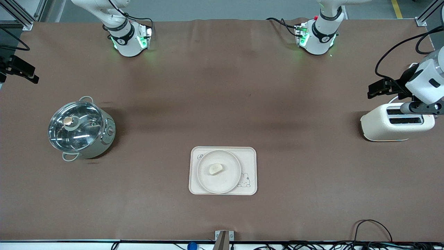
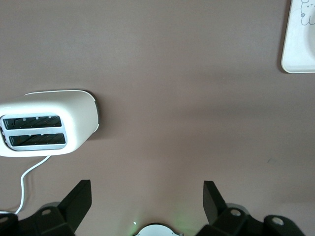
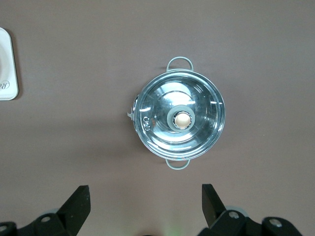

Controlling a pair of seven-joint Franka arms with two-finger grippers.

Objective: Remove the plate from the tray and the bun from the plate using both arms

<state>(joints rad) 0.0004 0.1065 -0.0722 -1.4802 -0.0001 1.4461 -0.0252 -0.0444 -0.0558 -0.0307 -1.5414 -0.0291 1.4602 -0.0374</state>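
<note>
The round cream plate (image 1: 225, 180) lies on the cream rectangular tray (image 1: 250, 155), near the front-camera edge at the table's middle. The small pale bun (image 1: 215, 168) lies on the plate's centre. A corner of the tray shows in the left wrist view (image 2: 298, 49) and an edge in the right wrist view (image 3: 6, 69). My left gripper (image 1: 380, 88) (image 2: 147, 189) is open and empty, high over the table by the toaster. My right gripper (image 1: 20, 69) (image 3: 146, 191) is open and empty, high over the right arm's end of the table by the pot.
A steel pot with a glass lid (image 1: 81, 130) (image 3: 182, 120) stands toward the right arm's end. A white two-slot toaster (image 1: 388, 126) (image 2: 44, 130) with a white cord stands toward the left arm's end. Brown cloth covers the table.
</note>
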